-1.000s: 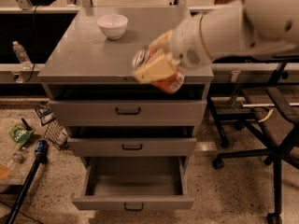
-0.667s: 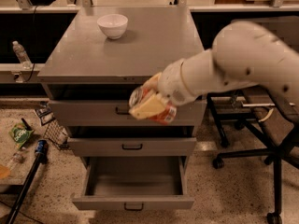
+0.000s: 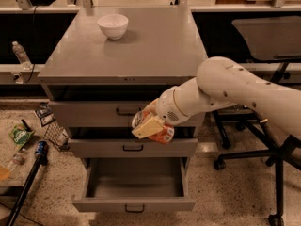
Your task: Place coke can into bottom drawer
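A: Report the surroundings of the cabinet.

B: A white bowl [image 3: 113, 25] stands on the grey cabinet top [image 3: 155, 46], toward its rear left. Left of the cabinet, a clear plastic bottle [image 3: 20, 54] stands upright on a low shelf. A green snack packet [image 3: 19, 135] and a black-and-blue pole [image 3: 28, 182] lie on the speckled floor. A black office chair [image 3: 277, 140] stands right of the cabinet, behind the arm.

A: Obstructions?

B: The white arm [image 3: 235, 91] reaches in from the right, crossing the right part of the top drawer front [image 3: 94, 113]. The middle drawer [image 3: 133, 148] is pulled out a little. The bottom drawer [image 3: 134, 185] is pulled out furthest; its interior shows nothing inside.

A: Gripper position and state?

B: The gripper [image 3: 151, 125] is in front of the cabinet, level with the gap between the top and middle drawers. It is clamped on the coke can [image 3: 157, 131], one tan finger [image 3: 146, 126] lying across the can's side.

A: Can location and orientation?

B: The can is held in the air above the bottom drawer, touching neither drawer nor cabinet. Its long axis is tilted close to horizontal. One silver end [image 3: 137, 119] faces upper left; the red-orange body extends lower right.
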Action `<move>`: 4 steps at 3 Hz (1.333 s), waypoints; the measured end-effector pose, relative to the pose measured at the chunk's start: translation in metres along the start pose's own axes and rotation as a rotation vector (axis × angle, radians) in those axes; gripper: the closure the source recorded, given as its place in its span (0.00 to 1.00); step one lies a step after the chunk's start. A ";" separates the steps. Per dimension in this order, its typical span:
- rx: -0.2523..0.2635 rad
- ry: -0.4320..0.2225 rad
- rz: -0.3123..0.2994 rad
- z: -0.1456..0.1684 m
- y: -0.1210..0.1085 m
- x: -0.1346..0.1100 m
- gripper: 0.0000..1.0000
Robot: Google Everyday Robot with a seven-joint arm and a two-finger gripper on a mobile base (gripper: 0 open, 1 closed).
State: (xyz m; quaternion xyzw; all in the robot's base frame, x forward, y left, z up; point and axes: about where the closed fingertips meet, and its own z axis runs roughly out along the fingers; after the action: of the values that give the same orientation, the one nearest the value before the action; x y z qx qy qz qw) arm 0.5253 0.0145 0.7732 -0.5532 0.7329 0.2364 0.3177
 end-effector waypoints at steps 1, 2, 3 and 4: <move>-0.002 -0.051 0.045 0.018 0.003 0.016 1.00; -0.001 -0.152 0.097 0.063 0.007 0.057 1.00; -0.055 -0.198 0.069 0.137 -0.001 0.116 1.00; -0.123 -0.186 0.036 0.189 -0.008 0.149 1.00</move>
State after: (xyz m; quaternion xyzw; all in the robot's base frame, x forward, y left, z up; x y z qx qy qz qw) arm 0.5435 0.0456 0.5356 -0.5341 0.6941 0.3370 0.3455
